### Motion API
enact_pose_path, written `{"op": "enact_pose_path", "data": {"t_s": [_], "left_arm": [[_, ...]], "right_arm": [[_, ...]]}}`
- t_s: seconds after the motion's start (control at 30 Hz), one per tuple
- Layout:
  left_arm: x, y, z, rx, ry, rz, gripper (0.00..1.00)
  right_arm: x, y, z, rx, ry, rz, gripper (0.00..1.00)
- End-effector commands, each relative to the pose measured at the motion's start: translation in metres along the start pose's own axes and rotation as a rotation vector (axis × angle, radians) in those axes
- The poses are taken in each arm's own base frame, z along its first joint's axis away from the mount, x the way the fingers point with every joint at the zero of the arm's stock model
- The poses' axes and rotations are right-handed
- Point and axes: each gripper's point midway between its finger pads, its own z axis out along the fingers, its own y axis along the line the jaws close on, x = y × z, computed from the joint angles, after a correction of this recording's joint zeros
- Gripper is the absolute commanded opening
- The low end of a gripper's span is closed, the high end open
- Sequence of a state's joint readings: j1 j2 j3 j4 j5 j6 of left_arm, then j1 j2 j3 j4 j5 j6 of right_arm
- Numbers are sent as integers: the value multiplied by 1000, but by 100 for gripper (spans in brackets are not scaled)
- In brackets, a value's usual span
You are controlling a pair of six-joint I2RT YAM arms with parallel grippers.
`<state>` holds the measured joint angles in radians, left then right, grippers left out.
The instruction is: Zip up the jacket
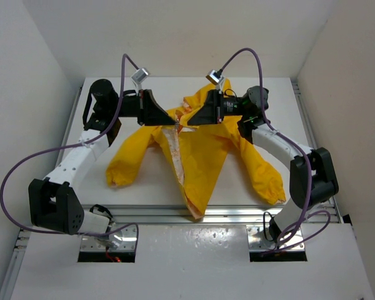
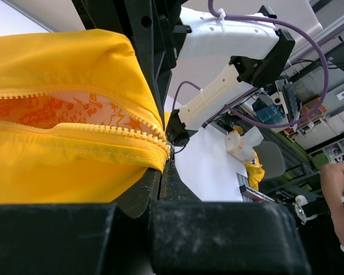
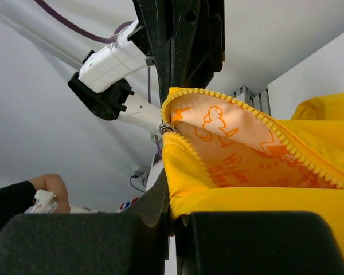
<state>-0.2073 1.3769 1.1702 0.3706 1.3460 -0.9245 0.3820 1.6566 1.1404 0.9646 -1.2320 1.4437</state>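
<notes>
Got the jacket [image 1: 206,156] spread on the tabletop [image 1: 153,190], sleeves splayed toward the near corners, body tip reaching the near edge, top bunched around the middle of the far edge. Seeing the left fingers [image 2: 146,46] clenched on yellow fabric right where two rows of teeth [image 2: 103,130] meet, and the right fingers [image 3: 183,40] clamped on fabric the same way, with lining [image 3: 235,149] showing in the gap. Can make out a small metal bit [image 3: 166,128] at the pinch, probably the slider, not sure. For a clean zip, guessing: anchor one side, keep both rows taut and in line, pull along the teeth rather than up off the tabletop, go slow. Watch for thin fabric or lining getting dragged into the slider.
</notes>
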Motion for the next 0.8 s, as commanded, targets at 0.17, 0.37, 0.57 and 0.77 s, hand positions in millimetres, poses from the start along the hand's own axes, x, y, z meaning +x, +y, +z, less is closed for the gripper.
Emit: {"op": "enact_pose_path", "data": {"t_s": [0.17,0.37,0.57,0.77], "left_arm": [[-7,-15,1,35,21,81,0],[-4,-16,3,40,28,78,0],[-3,-12,3,37,31,68,0],[-2,-11,3,36,32,59,0]], "right_arm": [[-10,13,4,-34,-9,-119,0],[-14,18,6,-42,-11,-118,0],[-14,18,7,-43,-13,-125,0],[-12,19,5,-44,-10,-132,0]]}}
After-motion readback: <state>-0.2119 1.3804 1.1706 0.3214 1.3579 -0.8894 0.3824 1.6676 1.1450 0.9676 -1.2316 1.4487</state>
